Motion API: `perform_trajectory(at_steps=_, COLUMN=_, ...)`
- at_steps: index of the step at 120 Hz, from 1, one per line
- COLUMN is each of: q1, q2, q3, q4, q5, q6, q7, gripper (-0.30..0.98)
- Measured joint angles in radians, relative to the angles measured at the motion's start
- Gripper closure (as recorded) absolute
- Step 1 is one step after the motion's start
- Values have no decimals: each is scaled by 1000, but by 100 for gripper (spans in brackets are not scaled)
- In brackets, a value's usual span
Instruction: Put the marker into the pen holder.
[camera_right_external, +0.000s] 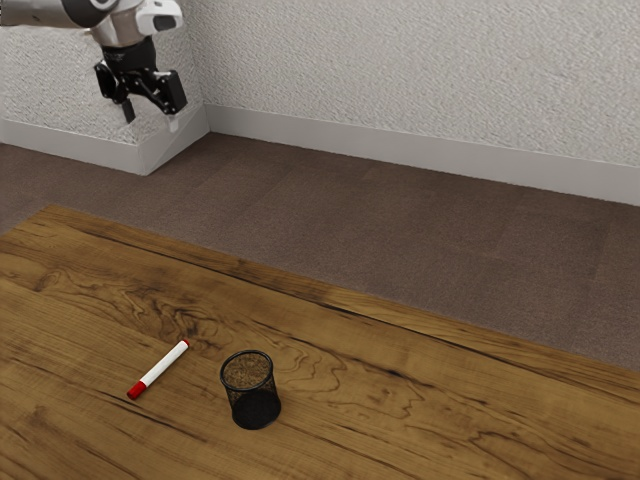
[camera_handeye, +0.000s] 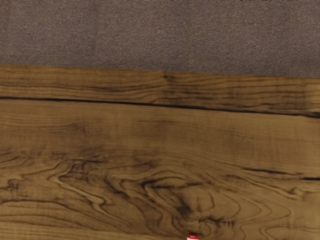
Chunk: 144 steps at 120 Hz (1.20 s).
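A wooden table (camera_right_external: 480, 410) spreads across the lower part of the exterior view, its brown surface marked by dark, streaky grain. One of its corners points up toward the exterior view's left, and a dark crack runs roughly along the long edge. The wrist view shows that edge too, with the crack near it and swirling, knotted grain farther in. Beyond the table lies a brown carpet (camera_right_external: 400, 240) with a fine, speckled weave. Past the carpet rises a pale wall (camera_right_external: 420, 70) with a rough, bumpy finish, and a smooth light-grey baseboard (camera_right_external: 420, 151) follows its foot, bending around a corner at the exterior view's left.
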Motion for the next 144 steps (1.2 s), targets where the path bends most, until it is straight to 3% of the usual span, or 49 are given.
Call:
perform_trajectory(at_steps=21, q1=-5, q2=1, q3=-28, q4=-1, q5=-3, q6=13, q7=9, gripper=2)
perform_trajectory(at_steps=32, q1=-55, q2=-48, q3=-36, q4=-90, q5=18, q6=16, q7=7, gripper=2)
perform_trajectory(at_steps=45, q1=-30, q2=-18, q3=-30, q4=-129, q5=21, q6=3, q7=3, gripper=2)
perform_trajectory(at_steps=51, q1=39, q2=13, q3=-67, q4=-184, q5=9, q6=17, q7=3, gripper=2)
perform_trajectory(at_steps=59, q1=164, q2=18, q3=-201, q4=-310, q5=8, q6=86, q7=6, gripper=2)
perform_trajectory(at_steps=68, q1=206, q2=49, q3=-247, q4=-385, q5=13, q6=162, q7=11, gripper=2)
perform_trajectory(at_steps=87, q1=212, q2=61, q3=-253, q4=-579, q5=14, q6=332, q7=22, gripper=2)
perform_trajectory(at_steps=113, q1=178, q2=-190, q3=-252, q4=-989, q5=7, q6=563, q7=28, gripper=2)
perform_trajectory(at_steps=144, q1=181, q2=-224, q3=-254, q4=-1144, q5=30, q6=750, q7=64, gripper=2)
